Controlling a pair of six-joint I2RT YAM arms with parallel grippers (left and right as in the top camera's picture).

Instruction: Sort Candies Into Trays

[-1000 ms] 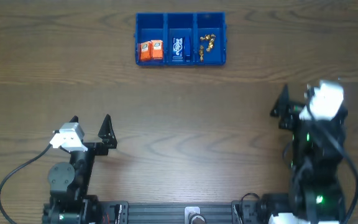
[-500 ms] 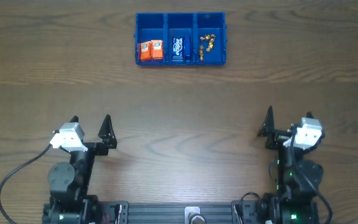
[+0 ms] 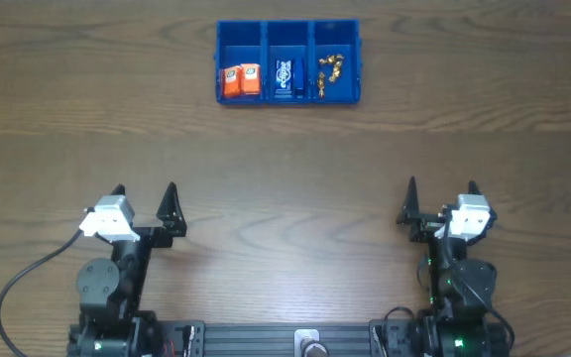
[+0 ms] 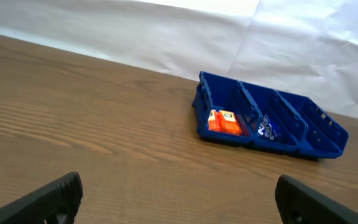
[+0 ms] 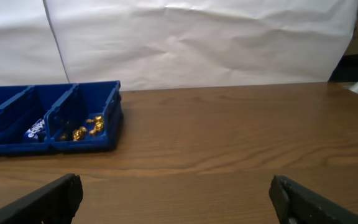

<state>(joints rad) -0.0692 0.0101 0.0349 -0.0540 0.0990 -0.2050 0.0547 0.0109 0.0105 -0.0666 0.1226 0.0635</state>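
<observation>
Blue tray [image 3: 287, 100] holds orange candies [image 3: 240, 81], a blue packet [image 3: 285, 75] and gold candies [image 3: 329, 73], one kind per compartment; sorting appears complete. Left gripper [image 3: 144, 188] and right gripper [image 3: 441, 184] are parked near their bases, jaws wide, empty.

The black left arm [image 3: 117, 283] and right arm [image 3: 454, 283] have round joints and white box-shaped wrist cameras [image 3: 112, 213]. The left gripper [image 3: 144, 193] and right gripper [image 3: 441, 188] carry black, pointed triangular fingers [image 3: 171, 201]. A thin black cable [image 3: 1, 297] loops at the lower left of the frame.
</observation>
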